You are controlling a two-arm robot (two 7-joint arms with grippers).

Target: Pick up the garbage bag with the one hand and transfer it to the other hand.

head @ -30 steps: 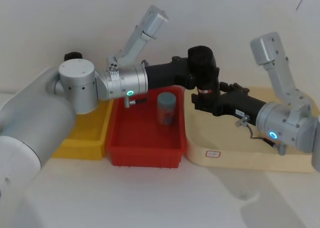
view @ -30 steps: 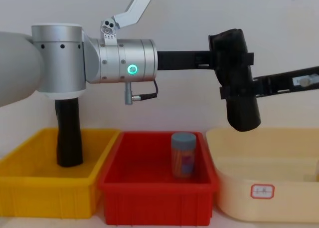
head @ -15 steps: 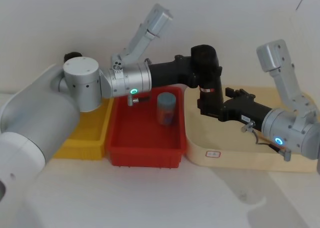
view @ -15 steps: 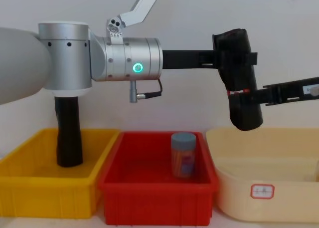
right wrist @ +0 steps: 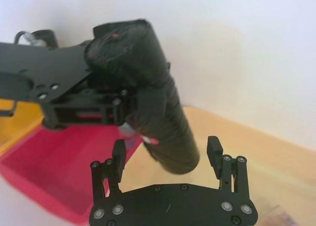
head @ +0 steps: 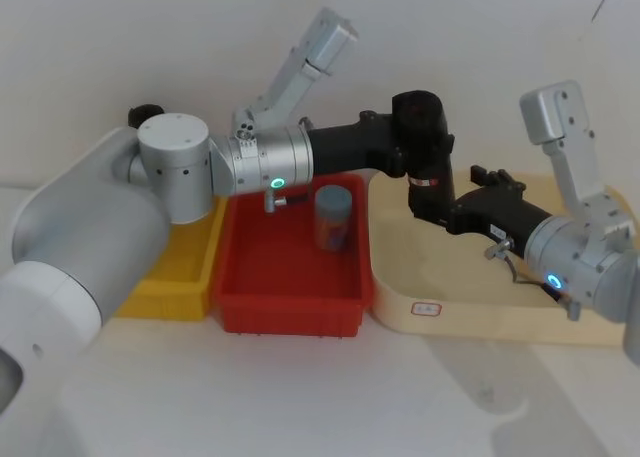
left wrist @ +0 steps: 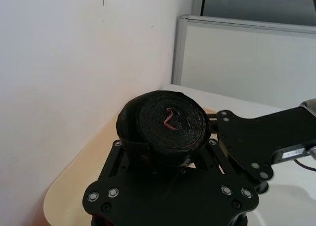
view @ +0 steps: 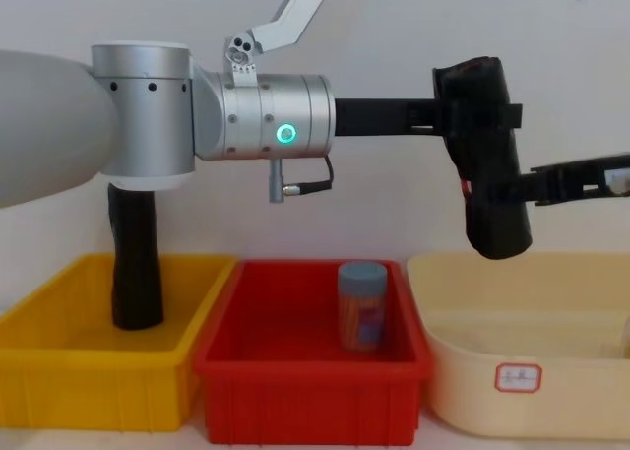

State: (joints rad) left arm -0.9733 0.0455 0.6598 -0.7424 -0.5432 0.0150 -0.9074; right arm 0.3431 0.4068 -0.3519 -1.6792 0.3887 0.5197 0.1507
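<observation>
The garbage bag [head: 424, 137], a black roll with a red-and-white band, hangs tilted in the air above the left part of the cream tray. The one hand, my left gripper [head: 408, 149] on the green-ringed arm, is shut on the roll's upper part [view: 482, 100]; the left wrist view looks down on the roll's end [left wrist: 165, 124]. The other hand, my right gripper [right wrist: 166, 149] on the blue-ringed arm, is open and straddles the roll's lower end [right wrist: 170, 137], with gaps on both sides. In the chest view it [view: 509, 188] reaches in from the right level with the band.
A red bin [head: 290, 310] holds a blue-lidded jar [head: 333, 217]. Left of it, a yellow bin [view: 89, 391] holds a second black roll [view: 136, 263]. The cream tray [head: 480, 312] lies to the right, under the right arm. A wall stands close behind.
Both arms and the roll have shifted a little to the right. The right gripper is at about the same height, and the red band now shows beside it.
</observation>
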